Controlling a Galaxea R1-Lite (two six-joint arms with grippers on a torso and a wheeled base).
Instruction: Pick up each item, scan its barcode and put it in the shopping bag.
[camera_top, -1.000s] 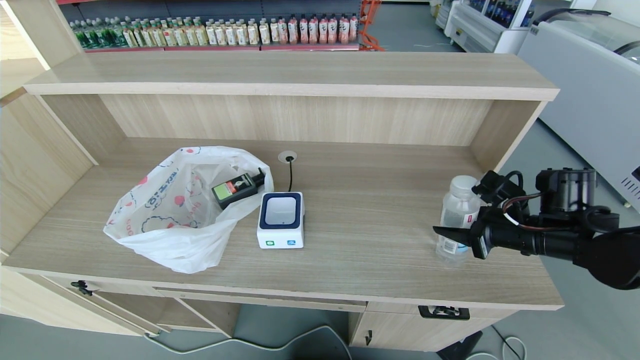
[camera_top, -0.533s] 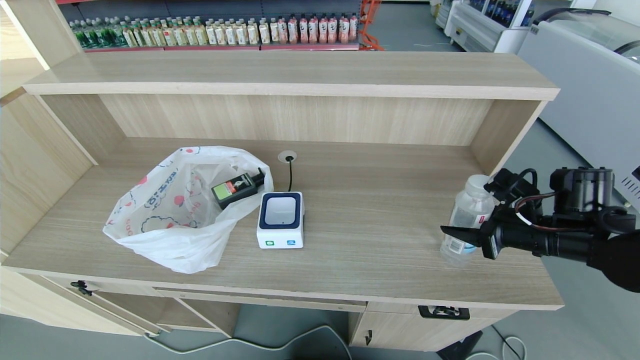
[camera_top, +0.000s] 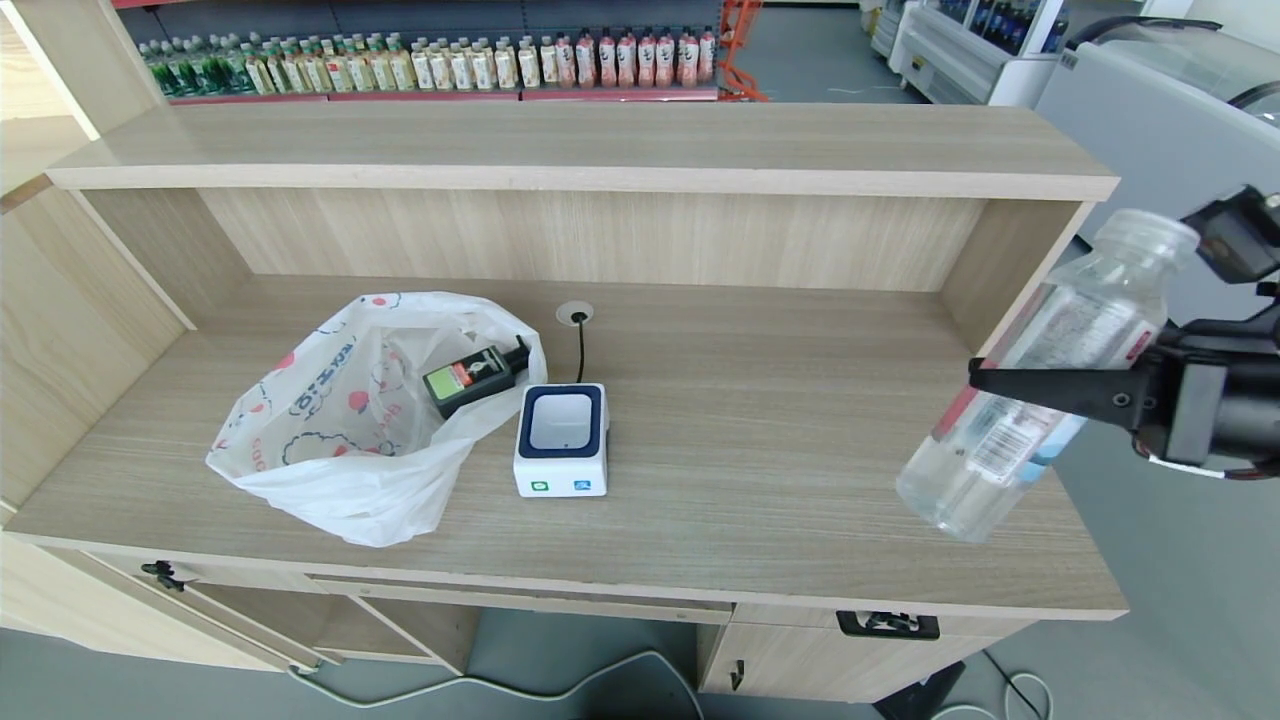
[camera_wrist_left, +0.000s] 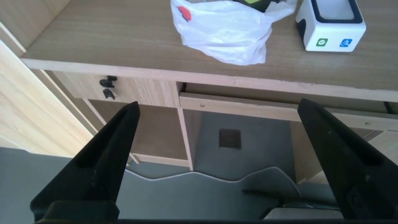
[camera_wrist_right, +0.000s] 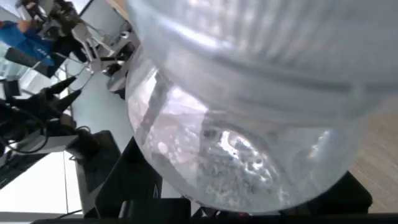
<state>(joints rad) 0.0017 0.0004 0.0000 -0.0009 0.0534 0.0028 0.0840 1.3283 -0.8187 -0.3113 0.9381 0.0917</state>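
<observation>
bottle (camera_top: 1085, 310) aslant in clenched right hand (camera_top: 1020, 380), cap up-right, base down-left over counter (camera_top: 760, 450)

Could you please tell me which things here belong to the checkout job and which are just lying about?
Job: water bottle, held aloft; barcode scanner; shopping bag; dark bottle already in the bag.
Lying about: drinks shelf behind the counter; freezer cabinets.

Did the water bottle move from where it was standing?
Yes. The water bottle rose off the counter and tilted, held by the right gripper.
</observation>
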